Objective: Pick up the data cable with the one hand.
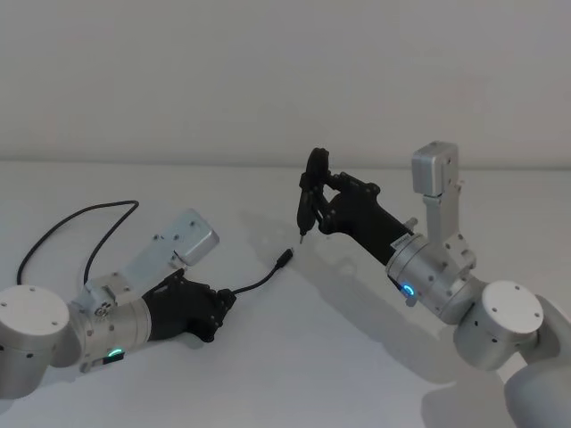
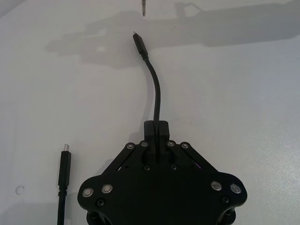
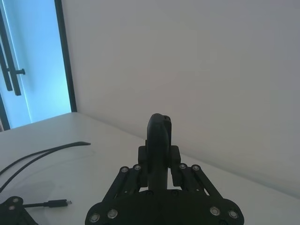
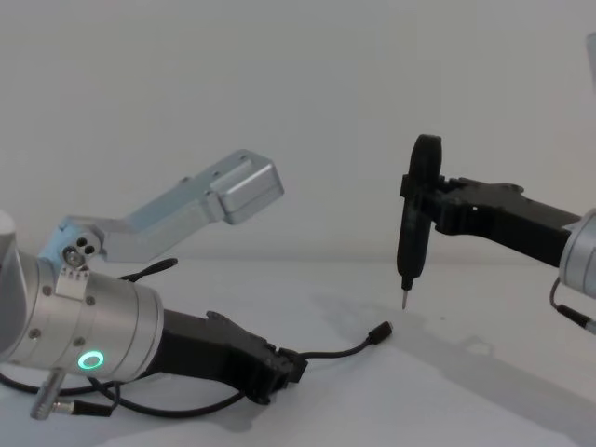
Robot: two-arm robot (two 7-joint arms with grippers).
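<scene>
The data cable [image 1: 259,283] is a thin black lead on the white table. My left gripper [image 1: 223,308] lies low over the table, shut on the cable [image 2: 156,93] a short way behind one plug [image 2: 138,41]. That plug [image 4: 380,331] sticks out forward past the fingers [image 4: 279,358]. The rest of the cable loops back at the far left [image 1: 80,218], and its other plug [image 2: 65,159] lies flat beside the gripper. My right gripper [image 1: 323,185] hangs above the table's middle, shut on a black pen-shaped tool [image 4: 410,233].
The tool's metal tip [image 4: 404,300] points down just beyond the free plug, a little above the table [image 1: 357,357]. A plain wall [image 1: 268,71] stands behind, and a glass door [image 3: 28,61] is off to one side.
</scene>
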